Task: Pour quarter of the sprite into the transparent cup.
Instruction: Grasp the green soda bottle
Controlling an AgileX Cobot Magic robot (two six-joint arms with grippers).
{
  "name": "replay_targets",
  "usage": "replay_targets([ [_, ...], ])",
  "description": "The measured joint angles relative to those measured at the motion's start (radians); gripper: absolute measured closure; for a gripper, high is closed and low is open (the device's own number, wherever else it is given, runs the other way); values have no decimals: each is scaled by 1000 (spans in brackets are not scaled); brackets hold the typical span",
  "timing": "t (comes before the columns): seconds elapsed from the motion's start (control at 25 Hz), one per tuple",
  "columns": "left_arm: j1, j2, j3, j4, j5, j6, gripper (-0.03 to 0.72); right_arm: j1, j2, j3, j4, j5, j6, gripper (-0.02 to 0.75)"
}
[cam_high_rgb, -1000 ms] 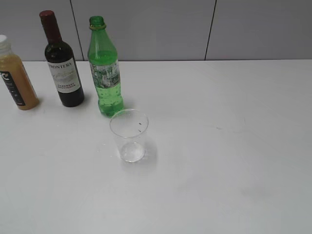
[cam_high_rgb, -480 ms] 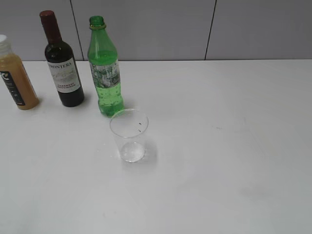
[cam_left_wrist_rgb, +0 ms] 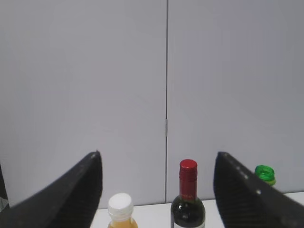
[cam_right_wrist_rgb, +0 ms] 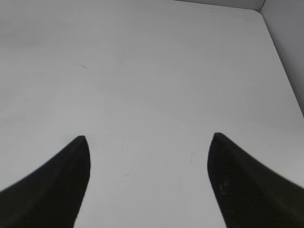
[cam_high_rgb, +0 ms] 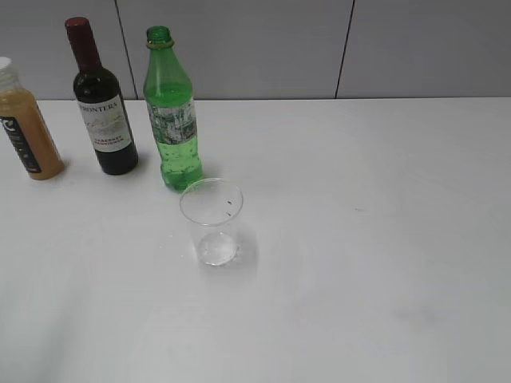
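The sprite, a tall green capless bottle with a white-green label, stands upright at the back left of the white table. Only its green mouth shows in the left wrist view, behind the right finger. The transparent cup stands upright and empty just in front of the bottle, slightly to its right. My left gripper is open and empty, well short of the bottles. My right gripper is open and empty over bare table. Neither gripper shows in the exterior view.
A dark wine bottle with a red top stands left of the sprite, also in the left wrist view. An orange juice bottle with a white cap stands at the far left. A grey panelled wall backs the table.
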Motion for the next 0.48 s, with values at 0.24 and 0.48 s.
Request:
replay_targets([
  [0.24,0,142,0,4,-138,0,125,0,0,0,0,0,-1,144],
  [0.48,0,268,0,26,-265,1,125,0,0,0,0,0,-1,144],
])
